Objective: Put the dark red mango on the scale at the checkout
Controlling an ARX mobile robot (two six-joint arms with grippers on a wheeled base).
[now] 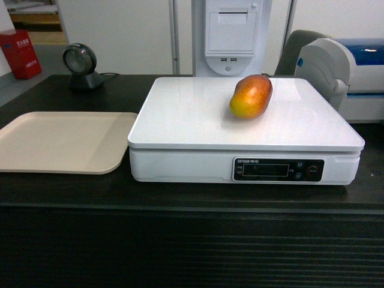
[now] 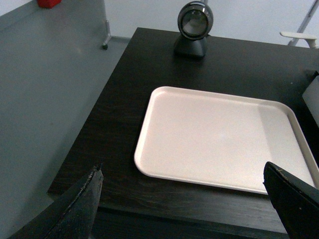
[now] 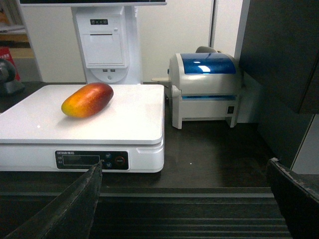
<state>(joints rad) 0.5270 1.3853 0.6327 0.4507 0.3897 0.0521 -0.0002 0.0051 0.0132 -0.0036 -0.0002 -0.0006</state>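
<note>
**Mango at rest on the scale platter, both grippers withdrawn**

The oval, smooth-skinned mango, dark red at one end and orange-yellow at the other, lies on the flat top of the large white square weighing scale, toward two o'clock of the platter's centre in your head view. Nothing touches it. Its long axis runs from the yellow end at seven o'clock to the red end at one o'clock. The scale stands on the long black checkout counter with the ribbed dark front; by this placement the task reads as done.

Your right gripper is spread wide and empty; from its wrist camera the fruit lies toward eleven o'clock, well apart, with the scale's front edge between. Your left gripper is likewise spread and empty, short of the beige rectangular plastic tray (so the right arm is the nearer one).

The scale's black display strip carries small white lettering, too blurred to read with confidence. The display itself appears dark.
</note>
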